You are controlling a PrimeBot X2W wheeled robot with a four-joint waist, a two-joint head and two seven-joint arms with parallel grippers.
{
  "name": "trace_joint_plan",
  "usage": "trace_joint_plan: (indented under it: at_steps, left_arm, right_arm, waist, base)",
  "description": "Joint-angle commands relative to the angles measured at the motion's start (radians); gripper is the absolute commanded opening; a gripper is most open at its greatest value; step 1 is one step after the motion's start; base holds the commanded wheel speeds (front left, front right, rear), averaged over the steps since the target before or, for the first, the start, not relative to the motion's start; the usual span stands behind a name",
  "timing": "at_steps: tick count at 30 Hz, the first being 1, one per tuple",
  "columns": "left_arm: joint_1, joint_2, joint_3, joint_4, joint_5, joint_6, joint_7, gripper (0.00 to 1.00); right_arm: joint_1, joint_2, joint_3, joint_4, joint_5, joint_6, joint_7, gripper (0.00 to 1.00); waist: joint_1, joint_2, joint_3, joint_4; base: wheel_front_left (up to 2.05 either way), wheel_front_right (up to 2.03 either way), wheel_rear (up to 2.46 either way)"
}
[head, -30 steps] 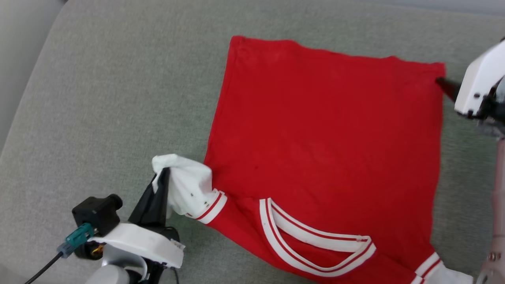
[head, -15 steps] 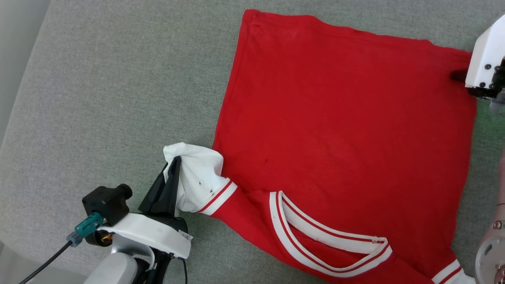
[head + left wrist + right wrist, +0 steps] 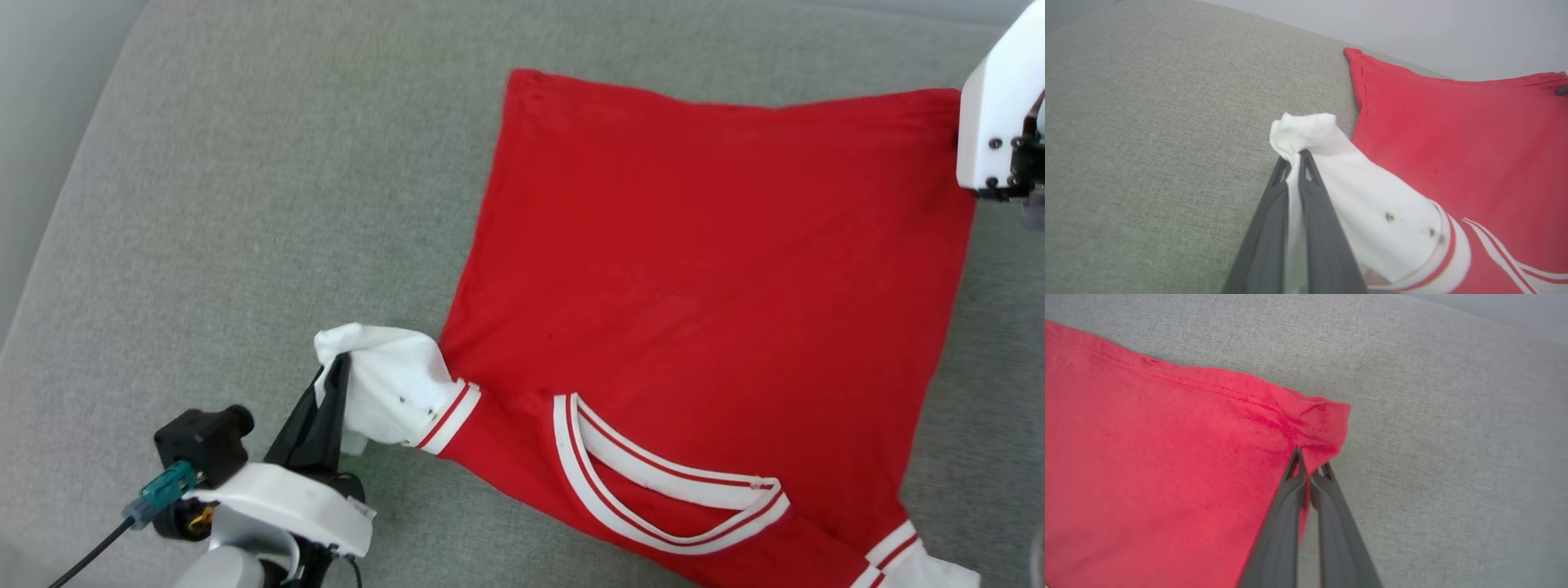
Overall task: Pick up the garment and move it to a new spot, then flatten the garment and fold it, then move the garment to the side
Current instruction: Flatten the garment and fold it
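At the left, the left end effector (image 3: 1295, 158) is clenched on the white sleeve (image 3: 1355, 183) of the garment (image 3: 702, 269). The garment lies spread out, plain red side up, on the grey surface (image 3: 245, 204). At the right, the right end effector (image 3: 1309, 467) is pinched shut on the far hem corner (image 3: 1327, 416). I judge that this is the pick-up step, with both grips made. The next move calls for opening the right end effector to let go of its corner, while the left one keeps hold of the sleeve.
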Motion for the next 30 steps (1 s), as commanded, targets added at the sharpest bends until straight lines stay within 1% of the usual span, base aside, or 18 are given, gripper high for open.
trace_joint_plan:
  at_steps: [1, 2, 5, 8, 11, 13, 16, 18, 21, 23, 24, 25, 27, 29, 30]
  left_arm:
    - [0.025, 0.013, 0.011, -0.007, -0.009, 0.012, 0.003, 0.00]
    - [0.025, 0.013, 0.011, -0.007, -0.009, 0.012, 0.003, 0.00]
    - [0.056, 0.031, 0.016, -0.019, -0.016, 0.025, 0.013, 0.00]
    - [0.086, 0.048, 0.022, -0.036, -0.018, 0.045, 0.025, 0.00]
    - [0.117, 0.067, 0.030, -0.054, -0.021, 0.067, 0.039, 0.00]
    - [0.137, 0.075, 0.037, -0.068, -0.028, 0.080, 0.045, 0.00]
    - [0.165, 0.088, 0.042, -0.086, -0.035, 0.097, 0.055, 0.00]
    - [0.181, 0.097, 0.045, -0.097, -0.036, 0.107, 0.063, 0.00]
    - [0.198, 0.110, 0.051, -0.111, -0.039, 0.121, 0.072, 0.00]
    - [0.210, 0.122, 0.056, -0.119, -0.042, 0.129, 0.079, 0.00]
    - [0.216, 0.126, 0.058, -0.122, -0.043, 0.135, 0.083, 0.00]
    - [0.220, 0.130, 0.061, -0.127, -0.045, 0.137, 0.086, 0.00]
    - [0.224, 0.142, 0.064, -0.135, -0.042, 0.145, 0.095, 0.00]
    - [0.225, 0.161, 0.060, -0.143, -0.028, 0.156, 0.109, 0.00]
    - [0.224, 0.161, 0.060, -0.149, -0.030, 0.158, 0.112, 0.00]
  right_arm:
    - [0.046, -0.045, 0.054, -0.040, 0.042, -0.001, 0.012, 0.00]
    - [0.046, -0.045, 0.054, -0.040, 0.042, -0.001, 0.012, 0.00]
    - [0.120, -0.112, 0.122, -0.127, 0.111, -0.001, 0.035, 0.00]
    - [0.241, -0.188, 0.158, -0.227, 0.171, -0.001, 0.068, 0.00]
    - [0.401, -0.237, 0.147, -0.336, 0.225, -0.001, 0.103, 0.00]
    - [0.532, -0.249, 0.116, -0.405, 0.251, -0.001, 0.118, 0.00]
    - [0.733, -0.230, 0.065, -0.479, 0.276, -0.001, 0.130, 0.00]
    - [0.859, -0.195, 0.031, -0.509, 0.298, -0.001, 0.127, 0.00]
    - [1.017, -0.146, 0.026, -0.521, 0.319, -0.001, 0.130, 0.00]
    - [1.081, -0.113, 0.033, -0.519, 0.332, -0.001, 0.123, 0.00]
    - [1.102, -0.096, 0.034, -0.516, 0.342, -0.001, 0.116, 0.09]
    - [1.115, -0.079, 0.034, -0.518, 0.353, -0.001, 0.104, 0.35]
    - [1.118, -0.060, 0.028, -0.530, 0.363, -0.001, 0.057, 1.00]
    - [1.088, -0.047, 0.015, -0.550, 0.369, -0.001, -0.027, 1.00]
    - [1.068, -0.046, 0.008, -0.559, 0.366, -0.001, -0.077, 1.00]
  waist:
    - [-0.0001, 0.0000, -0.066, -0.048]
    - [-0.0001, 0.0000, -0.066, -0.048]
    - [-0.0001, 0.0000, -0.119, -0.087]
    - [-0.0001, 0.0000, -0.165, -0.127]
    - [-0.0001, 0.0000, -0.202, -0.167]
    - [-0.0001, 0.0000, -0.221, -0.194]
    - [-0.0001, 0.0000, -0.242, -0.231]
    - [-0.0001, 0.0000, -0.252, -0.251]
    - [-0.0001, 0.0000, -0.263, -0.283]
    - [-0.0001, 0.0000, -0.265, -0.300]
    - [-0.0001, 0.0000, -0.265, -0.306]
    - [-0.0001, 0.0000, -0.265, -0.313]
    - [-0.0001, 0.0000, -0.262, -0.324]
    - [-0.0001, 0.0000, -0.257, -0.328]
    - [-0.0001, 0.0000, -0.252, -0.329]
  base:
    - [0.00, 0.00, 0.00]
    - [0.00, 0.00, 0.00]
    - [0.00, 0.00, 0.00]
    - [0.00, 0.00, 0.00]
    - [0.00, 0.00, 0.00]
    - [0.00, 0.00, 0.00]
    - [0.00, 0.00, 0.00]
    - [0.00, 0.00, 0.00]
    - [0.00, 0.00, 0.00]
    - [0.00, 0.00, 0.00]
    - [0.00, 0.00, 0.00]
    - [0.00, 0.00, 0.00]
    - [0.00, 0.00, 0.00]
    - [0.00, 0.00, 0.00]
    - [0.00, 0.00, 0.00]
